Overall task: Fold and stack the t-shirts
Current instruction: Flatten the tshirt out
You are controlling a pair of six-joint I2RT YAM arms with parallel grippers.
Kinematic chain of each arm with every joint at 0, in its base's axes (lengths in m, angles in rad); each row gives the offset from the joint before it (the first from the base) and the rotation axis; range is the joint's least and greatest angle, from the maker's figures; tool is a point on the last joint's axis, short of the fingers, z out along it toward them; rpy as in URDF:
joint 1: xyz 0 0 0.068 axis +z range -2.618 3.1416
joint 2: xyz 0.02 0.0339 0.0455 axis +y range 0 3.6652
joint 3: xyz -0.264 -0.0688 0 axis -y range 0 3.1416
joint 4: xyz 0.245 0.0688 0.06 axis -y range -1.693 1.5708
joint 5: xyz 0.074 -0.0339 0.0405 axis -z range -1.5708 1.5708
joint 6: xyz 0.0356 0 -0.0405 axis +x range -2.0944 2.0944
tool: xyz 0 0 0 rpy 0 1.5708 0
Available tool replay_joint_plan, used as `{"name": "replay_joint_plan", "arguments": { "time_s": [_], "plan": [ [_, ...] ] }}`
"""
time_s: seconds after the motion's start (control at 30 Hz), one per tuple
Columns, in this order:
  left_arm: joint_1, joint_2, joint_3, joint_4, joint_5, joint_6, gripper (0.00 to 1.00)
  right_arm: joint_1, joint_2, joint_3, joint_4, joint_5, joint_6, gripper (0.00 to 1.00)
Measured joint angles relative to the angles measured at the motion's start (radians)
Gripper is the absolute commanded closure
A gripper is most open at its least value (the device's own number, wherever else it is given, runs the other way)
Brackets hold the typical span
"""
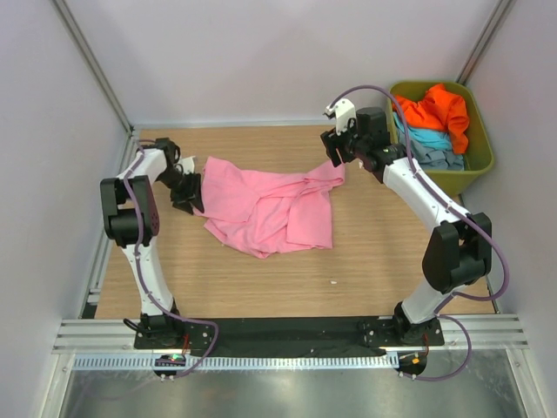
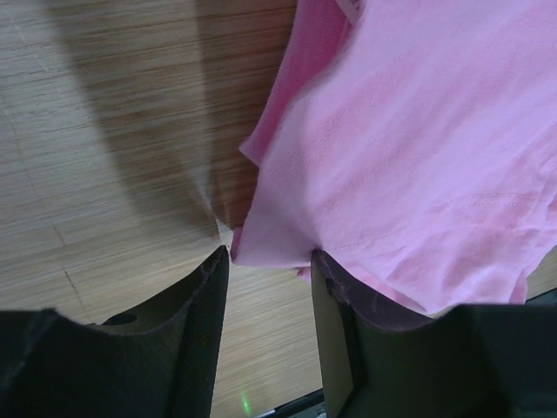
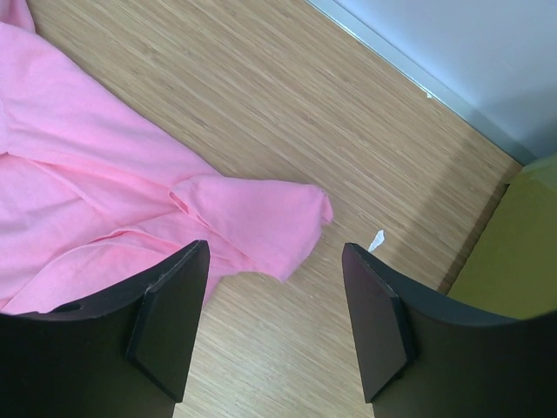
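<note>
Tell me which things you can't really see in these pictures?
- Top view: the shirts under the orange t-shirt in the green tub are covered by it and the tub wall, so their number is unclear.
- Top view: the pink t-shirt is crumpled, and its own folds hide its sleeves.
- Left wrist view: the left claw sits at the pink edge, but a pinch can't be confirmed.
- Right wrist view: the white speck is too small to identify.

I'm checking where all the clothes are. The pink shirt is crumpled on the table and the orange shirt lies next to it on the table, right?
Not quite. The pink shirt is crumpled on the table, but the orange shirt is not next to it. It sits in the green tub at the far right corner. The top external view shows this.
</note>
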Motion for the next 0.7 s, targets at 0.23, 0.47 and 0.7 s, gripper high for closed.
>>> {"name": "replay_joint_plan", "arguments": {
  "time_s": [0.23,0.47,0.7],
  "plan": [
    [0.018,0.013,0.018,0.008,0.001,0.001,0.64,0.0,0.0,0.0,-0.004,0.0,0.0,0.31],
    [0.029,0.039,0.018,0.022,0.018,0.001,0.72,0.0,0.0,0.0,-0.004,-0.001,0.0,0.31],
    [0.029,0.04,0.018,0.024,0.068,0.003,0.97,0.0,0.0,0.0,-0.005,0.0,-0.001,0.32]
  ]
}}
